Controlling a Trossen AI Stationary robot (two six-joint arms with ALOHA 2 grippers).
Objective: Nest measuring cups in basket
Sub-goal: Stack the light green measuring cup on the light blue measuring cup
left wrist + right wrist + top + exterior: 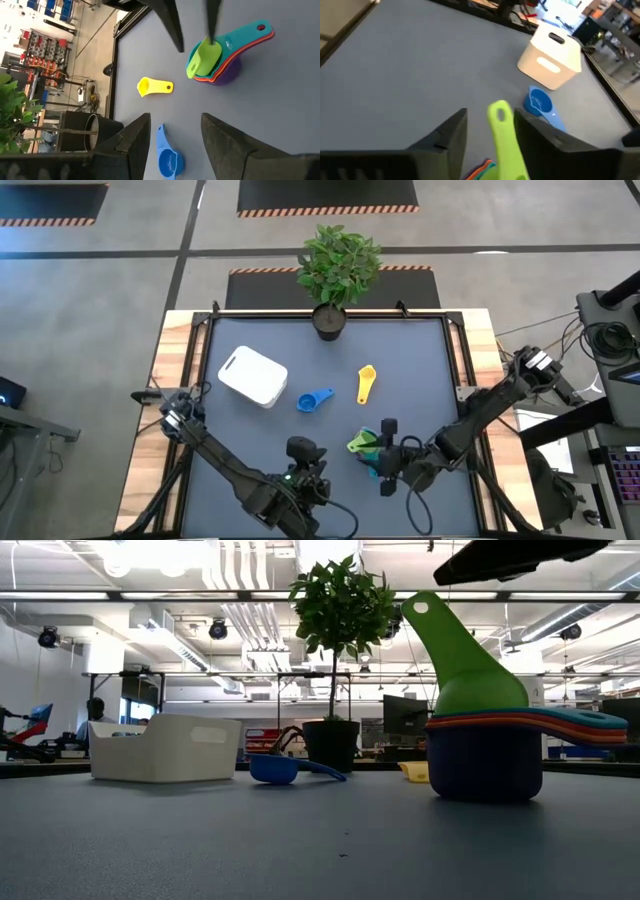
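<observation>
Cups are sitting in a little stack [485, 745] on the gray table [260, 435], near my right gripper [388, 457]. I am seeing the green cup [465, 660] on top, with its handle sticking up between the right fingers [437, 137]. Those fingers are standing apart and are not squeezing it. My left gripper [305, 452] is waiting close by, fingers apart, holding nothing. I am seeing the blue cup [313, 400] and the yellow cup [366, 383] lying alone on the table. The white basket [252, 375] is sitting past the blue cup, near the plant [336, 270].
</observation>
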